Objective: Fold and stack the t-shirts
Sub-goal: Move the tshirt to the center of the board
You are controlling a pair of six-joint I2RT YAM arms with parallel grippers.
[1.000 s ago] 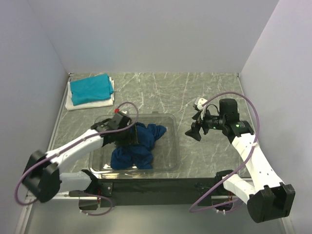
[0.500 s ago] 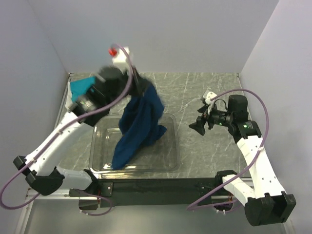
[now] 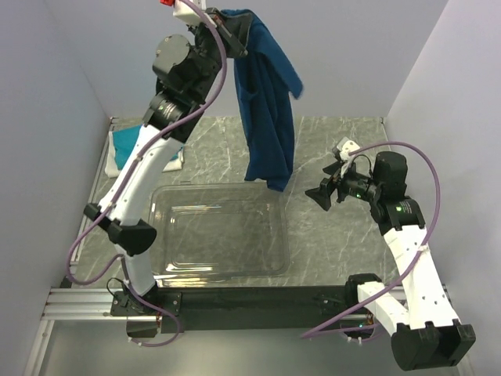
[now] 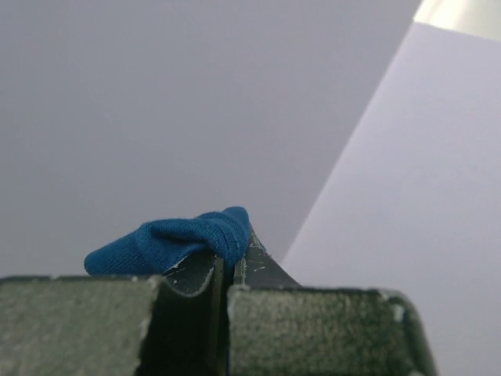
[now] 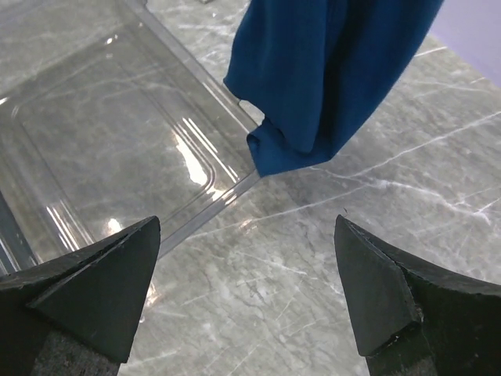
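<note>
Navy cloth hangs in a long drape. The navy t-shirt [image 3: 268,117] is held high over the far part of the table [image 3: 337,251], and its lower end dangles above the far right corner of the clear plastic bin [image 3: 215,186]. From the right wrist view it appears to hang free of the rim.

The left gripper [image 3: 228,25] is clamped tight on a bunched fold at the top of the cloth, which the left wrist view shows pinched between closed jaws. Raising the shirt this high probably lets it fall open under its own weight, so that a hem or corner shows itself.

The right gripper [image 3: 322,193] hovers to the right of the bin, spread wide and holding nothing. It points at the dangling end, likely ready to catch a second corner.

At the far left, a folded teal t-shirt [image 3: 125,143] lies on a folded white t-shirt [image 3: 175,158], partly hidden by the left arm. That is the stack the navy one should join once folded.
</note>
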